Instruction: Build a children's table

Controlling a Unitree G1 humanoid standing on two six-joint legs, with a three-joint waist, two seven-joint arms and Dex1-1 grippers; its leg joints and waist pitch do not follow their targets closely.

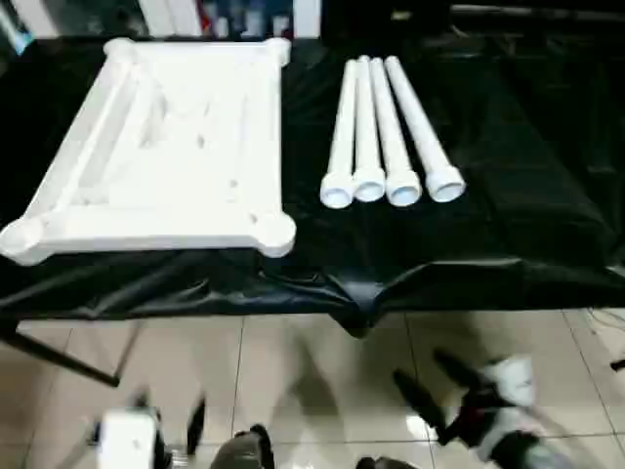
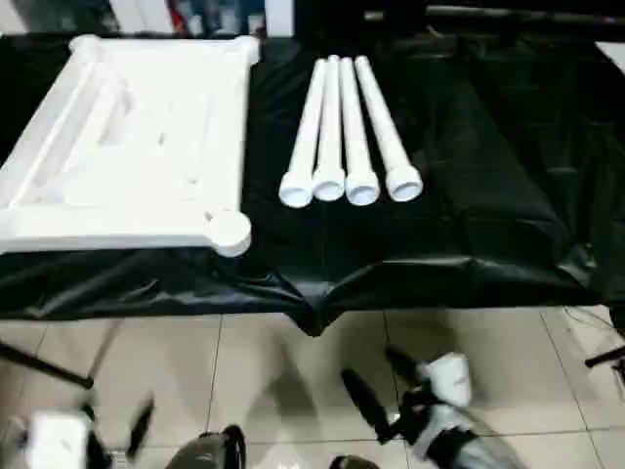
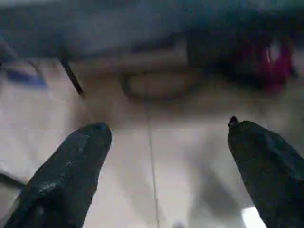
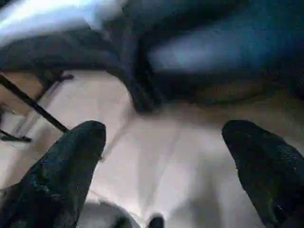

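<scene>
The white tabletop [image 1: 166,147] lies underside up on the black-covered work table, at the left, with round sockets at its corners. Right of it lie several white tubular legs [image 1: 386,127] side by side, flared ends toward me. Both arms hang low, in front of and below the work table's edge, over the floor. My left gripper [image 1: 166,415] is open and holds nothing; its black fingers [image 3: 71,171] stand far apart in the left wrist view. My right gripper [image 1: 430,383] is open too and holds nothing, its fingers [image 4: 71,166] spread wide over the tiles.
A black cloth [image 1: 508,195] covers the work table and hangs over its front edge. Beige floor tiles [image 1: 312,381] lie below. A dark slanted table strut [image 1: 59,360] shows at the lower left.
</scene>
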